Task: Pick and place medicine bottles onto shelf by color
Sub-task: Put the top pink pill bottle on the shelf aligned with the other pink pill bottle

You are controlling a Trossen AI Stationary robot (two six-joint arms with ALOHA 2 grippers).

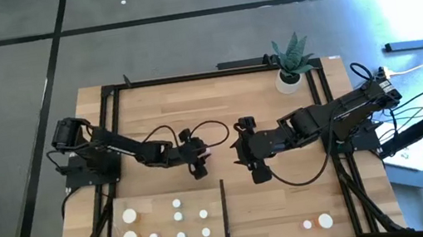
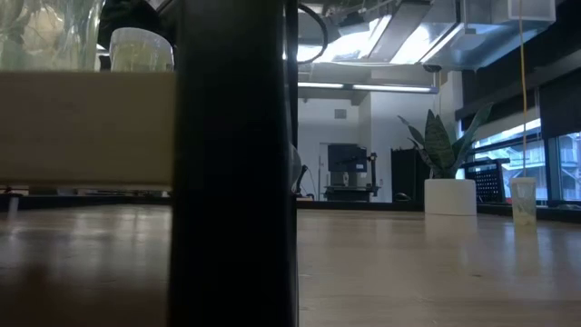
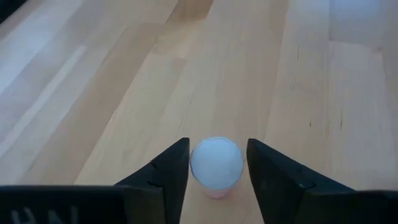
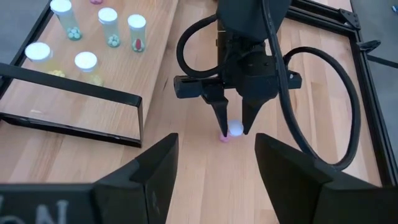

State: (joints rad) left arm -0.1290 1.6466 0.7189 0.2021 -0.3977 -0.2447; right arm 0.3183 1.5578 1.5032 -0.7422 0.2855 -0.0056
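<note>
- Two dark arms reach in from opposite sides of the wooden table and meet near its middle, wrists bent so the grippers point down at a slant.
- The left gripper is tilted over the table, fingers slanting down, straddling a small pink bottle with a round white cap.
- In the left wrist view the left gripper's dark fingers sit close on either side of the cap of that bottle, with a thin gap visible on each side; whether they actually press it I cannot tell.
- The pink bottle stands upright on bare tabletop, between the shelf and the right arm, off the shelf.
- The right gripper hangs just beside the left one, nearer the table's right half, its fingers part open with nothing between them, looking toward the left gripper.
- The shelf, a pale plank panel with a black upright strip along its short edge, lies in the near left part of the table; eight white-capped bottles stand on it, two of them larger.
- Two more bottles stand near the table's near right corner, well apart from both grippers.
- A white pot with a spiky plant sits at the far right corner.
</note>
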